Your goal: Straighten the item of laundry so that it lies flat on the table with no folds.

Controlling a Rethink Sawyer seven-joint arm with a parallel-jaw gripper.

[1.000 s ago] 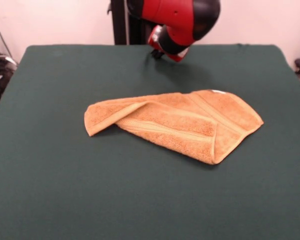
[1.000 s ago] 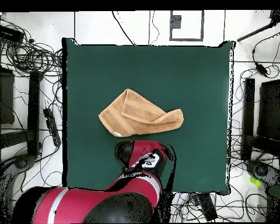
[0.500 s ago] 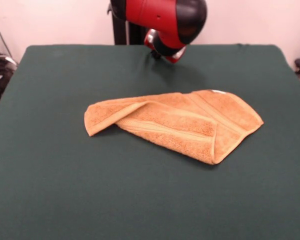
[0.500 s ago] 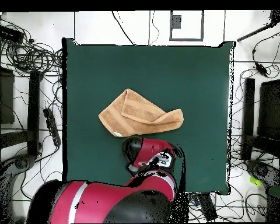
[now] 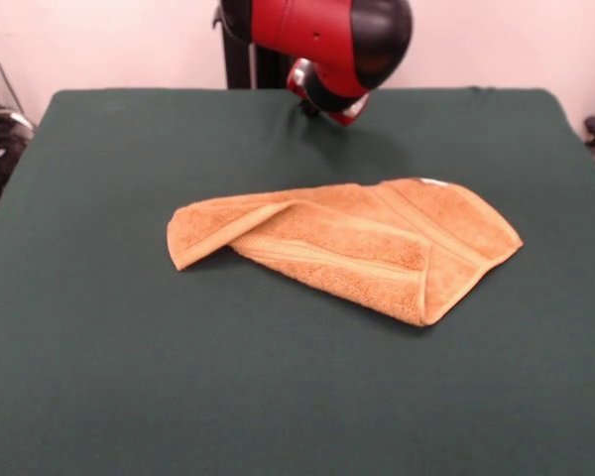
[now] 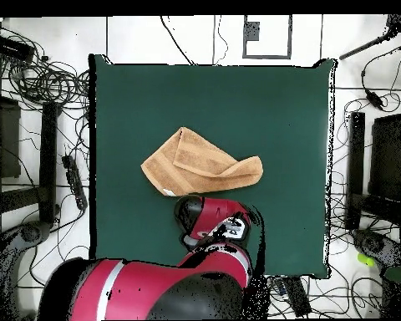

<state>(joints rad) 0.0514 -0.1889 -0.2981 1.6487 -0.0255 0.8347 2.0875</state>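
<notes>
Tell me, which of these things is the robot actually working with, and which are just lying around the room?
Part of the job:
- orange-tan hand towel, folded over on itself
- green table it lies on
- the red and black arm, raised beyond the towel and not touching it

Just lying about:
- tangled cables on the floor
- dark equipment beside the table

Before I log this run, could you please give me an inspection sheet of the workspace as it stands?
Surface: table, dark green cloth, bare apart from the towel.
Job's thing: orange-tan towel near the middle, folded over itself with a layer doubled on top, not flat.
Clutter: nothing seen on the table.
Gripper: the gripper hangs under the red arm, beyond the towel, apart from it; open or shut cannot be told.
Cables: many loose cables on the floor around the table.
Surroundings: dark equipment beside the table; pale wall behind.
</notes>
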